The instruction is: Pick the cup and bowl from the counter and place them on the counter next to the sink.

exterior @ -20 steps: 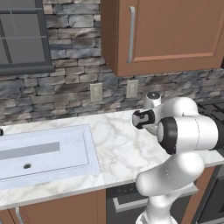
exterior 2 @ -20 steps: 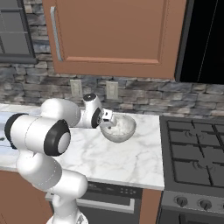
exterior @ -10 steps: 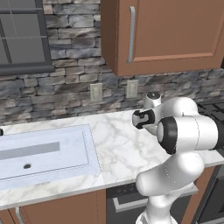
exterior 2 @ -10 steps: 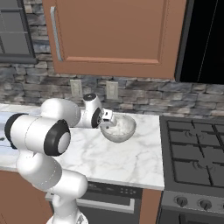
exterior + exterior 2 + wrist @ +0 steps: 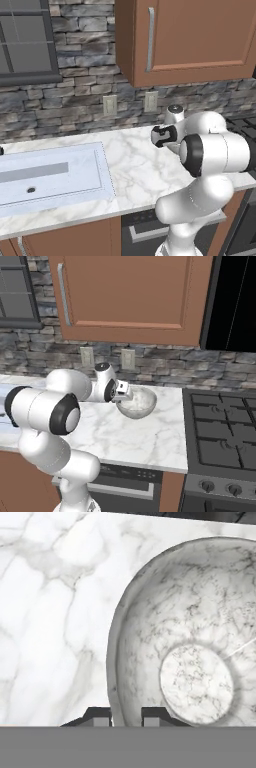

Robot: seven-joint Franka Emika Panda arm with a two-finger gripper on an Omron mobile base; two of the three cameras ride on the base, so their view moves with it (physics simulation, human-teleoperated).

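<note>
Two dark fingertips (image 5: 99, 716) stand either side of the bowl's (image 5: 195, 657) near rim, jaws still open around that thin wall, not yet pinching it. The bowl sits on the surface (image 5: 130, 431), just left of the stove (image 5: 222, 431), well right of the sink (image 5: 50, 172). An edge-only pinch could let the bowl tilt or slip when lifted. No writing is readable.

Grey stone wall (image 5: 75, 95), wooden upper cabinet (image 5: 195, 35), dark window (image 5: 25, 40), black stovetop (image 5: 222, 431)
</note>
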